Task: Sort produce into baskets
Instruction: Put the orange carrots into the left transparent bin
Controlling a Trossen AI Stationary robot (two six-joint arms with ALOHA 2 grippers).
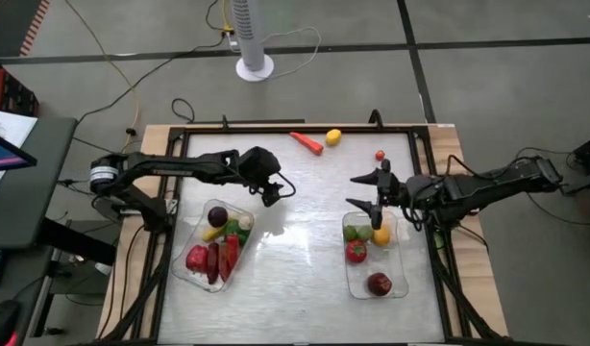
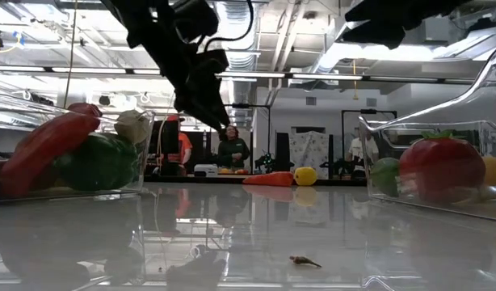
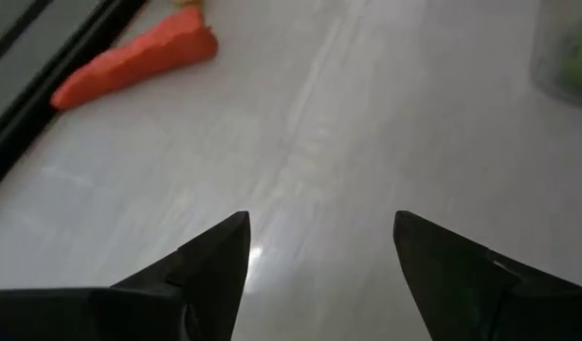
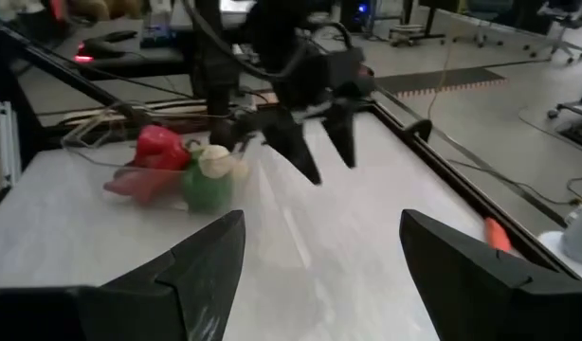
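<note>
Both trays were already partly filled and three pieces lay loose at the far edge, so the sorting looked well along, with each arm between picks. The left gripper (image 1: 276, 190) hung empty over bare table at about one o'clock from the left tray (image 1: 184, 274), its fingers spread apart with nothing between them, as the left wrist view confirmed; that view looked toward the carrot (image 3: 135, 62). The right gripper (image 1: 364, 190) stood just above the twelve o'clock end of the right tray (image 1: 403, 288), its fingers also wide apart and empty. The likely next move was a reach toward twelve o'clock: the left arm would need to extend to the carrot (image 1: 307, 142), line its fingers across the narrow body, descend and close. The lemon (image 1: 333, 136) beside it and the small red piece (image 1: 380, 155) seemed closer to the right arm. By count there were two trays. The left one held roughly six pieces: a dark purple one, yellow, green and several red, though their overlap made the tally uncertain. The right one held five: two green, one yellow, a tomato (image 1: 356, 252) and a dark red piece (image 1: 379, 284). Three pieces remained loose.
</note>
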